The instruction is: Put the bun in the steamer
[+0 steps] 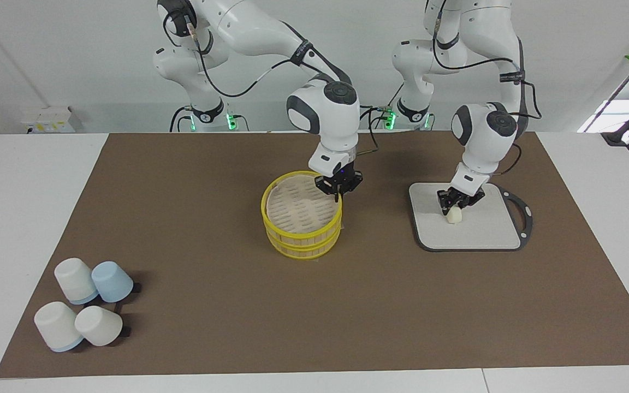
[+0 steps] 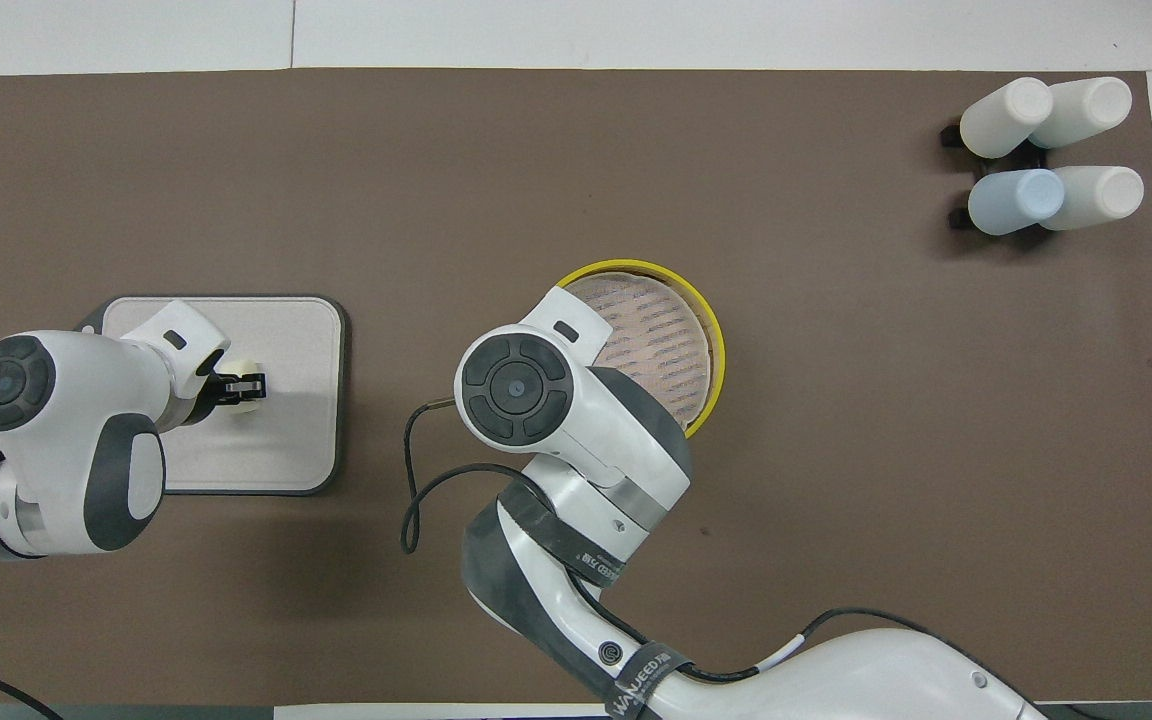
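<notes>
The bun (image 1: 454,216) is a small cream-white lump on the grey rectangular board (image 1: 484,232). My left gripper (image 1: 458,206) is down on it, fingers closed around it, and the bun rests at board level. In the overhead view the bun (image 2: 248,391) shows between the left gripper's (image 2: 236,388) black fingers. The steamer (image 1: 303,215), with yellow rims and its slatted lid on, stands mid-table. My right gripper (image 1: 339,188) is at the steamer's rim, on the side nearer the board. In the overhead view the right wrist covers that gripper and part of the steamer (image 2: 688,350).
Several upturned white and pale blue cups (image 1: 82,308) lie together at the right arm's end of the table, farther from the robots; they also show in the overhead view (image 2: 1046,150). The board (image 2: 296,340) lies toward the left arm's end. A brown mat (image 1: 211,245) covers the table.
</notes>
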`<state>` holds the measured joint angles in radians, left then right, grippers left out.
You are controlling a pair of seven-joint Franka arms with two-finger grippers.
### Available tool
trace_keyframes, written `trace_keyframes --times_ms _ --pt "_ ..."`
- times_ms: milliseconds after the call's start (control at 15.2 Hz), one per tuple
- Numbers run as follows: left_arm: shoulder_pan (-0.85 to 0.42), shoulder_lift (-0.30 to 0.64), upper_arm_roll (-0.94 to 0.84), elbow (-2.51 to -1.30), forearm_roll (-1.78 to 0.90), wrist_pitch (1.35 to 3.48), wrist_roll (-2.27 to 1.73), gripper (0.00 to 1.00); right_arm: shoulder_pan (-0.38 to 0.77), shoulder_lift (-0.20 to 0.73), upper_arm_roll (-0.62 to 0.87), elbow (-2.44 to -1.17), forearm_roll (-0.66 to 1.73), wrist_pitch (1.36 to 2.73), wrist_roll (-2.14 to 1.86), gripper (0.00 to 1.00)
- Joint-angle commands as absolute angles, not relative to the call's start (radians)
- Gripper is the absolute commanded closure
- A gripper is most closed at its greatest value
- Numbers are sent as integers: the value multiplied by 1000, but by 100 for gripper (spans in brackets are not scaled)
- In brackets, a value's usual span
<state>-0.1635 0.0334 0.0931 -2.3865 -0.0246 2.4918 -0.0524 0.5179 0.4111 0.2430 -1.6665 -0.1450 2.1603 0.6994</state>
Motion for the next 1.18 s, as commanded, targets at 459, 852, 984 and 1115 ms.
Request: trace_keyframes --times_ms 459,852,984,1115 --pt "-173 18 92 -1966 -20 1951 -103 62 243 246 250 -1476 -89 1646 203 100" --pt "-306 92 86 -1614 -67 1693 -338 62 -12 152 250 -1534 -64 1536 -187 100" --pt "-382 103 84 -1612 -81 1751 -452 62 -55 147 250 -1549 -61 1532 -247 100" --pt "-467 136 86 -1609 -101 1808 -524 62 -74 144 250 -1562 -61 1540 -274 100"
